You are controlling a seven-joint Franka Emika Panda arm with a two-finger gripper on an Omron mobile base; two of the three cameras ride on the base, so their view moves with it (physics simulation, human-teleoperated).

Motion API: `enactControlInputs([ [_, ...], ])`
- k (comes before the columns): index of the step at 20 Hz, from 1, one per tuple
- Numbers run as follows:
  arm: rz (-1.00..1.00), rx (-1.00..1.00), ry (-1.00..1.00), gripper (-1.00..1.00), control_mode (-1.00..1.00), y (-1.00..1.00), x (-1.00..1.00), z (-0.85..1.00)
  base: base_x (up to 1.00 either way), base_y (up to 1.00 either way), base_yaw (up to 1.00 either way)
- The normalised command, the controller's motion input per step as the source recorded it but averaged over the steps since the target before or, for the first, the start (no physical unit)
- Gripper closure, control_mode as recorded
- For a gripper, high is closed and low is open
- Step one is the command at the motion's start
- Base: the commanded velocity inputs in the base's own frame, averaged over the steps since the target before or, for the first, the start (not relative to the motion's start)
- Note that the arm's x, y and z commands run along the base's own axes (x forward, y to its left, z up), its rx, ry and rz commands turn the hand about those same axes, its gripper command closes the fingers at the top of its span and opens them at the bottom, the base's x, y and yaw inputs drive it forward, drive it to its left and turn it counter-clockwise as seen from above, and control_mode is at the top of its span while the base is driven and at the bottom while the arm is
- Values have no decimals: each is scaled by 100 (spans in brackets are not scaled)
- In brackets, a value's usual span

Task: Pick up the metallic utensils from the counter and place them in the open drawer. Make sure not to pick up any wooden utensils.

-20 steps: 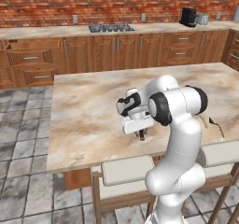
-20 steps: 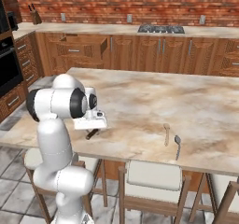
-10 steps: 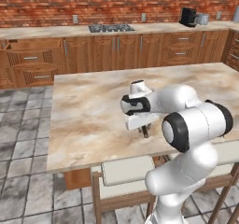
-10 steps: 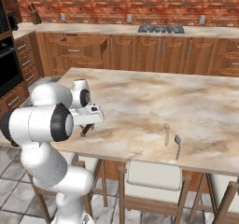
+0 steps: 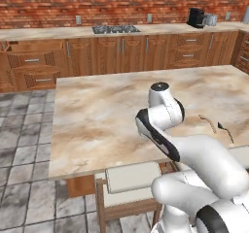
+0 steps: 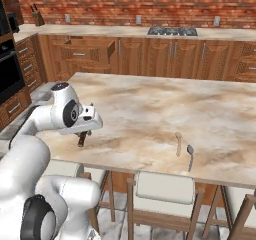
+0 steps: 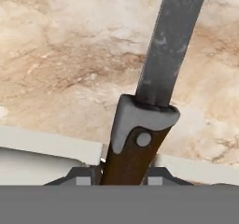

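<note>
My gripper (image 6: 82,133) hovers low over the counter (image 6: 150,109) near its front left corner. Its jaws press on both sides of the dark handle of a knife (image 7: 133,155). In the hand view the grey blade runs up and away over the marbled stone. The knife (image 6: 81,140) shows as a short dark piece under the hand. Farther right near the front edge lie a silver spoon (image 6: 190,151) and a tan wooden utensil (image 6: 178,143). The left base view shows the spoon (image 5: 226,131), the wooden utensil (image 5: 207,122) and the open drawer (image 5: 34,50), which stands out of the wall cabinets (image 6: 90,48).
Stools with pale seats (image 6: 162,186) stand along the counter's front edge, one (image 5: 132,176) right under my arm. A long counter with a cooktop (image 6: 171,31) runs along the brick wall. A tiled aisle (image 5: 24,130) separates the island from the wall cabinets.
The arm has swung round, so its wrist and forearm now hide the hand in the left base view. The hand with the knife has risen a little off the counter.
</note>
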Motion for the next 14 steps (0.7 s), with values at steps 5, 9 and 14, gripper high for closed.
enactControlInputs([
  [5,1,0,-43,100,-100,0,-68,99,0,0,0],
  [9,0,0,-36,100,-100,0,-63,97,0,0,0],
  [14,1,0,-32,100,-100,0,-67,91,0,0,0],
])
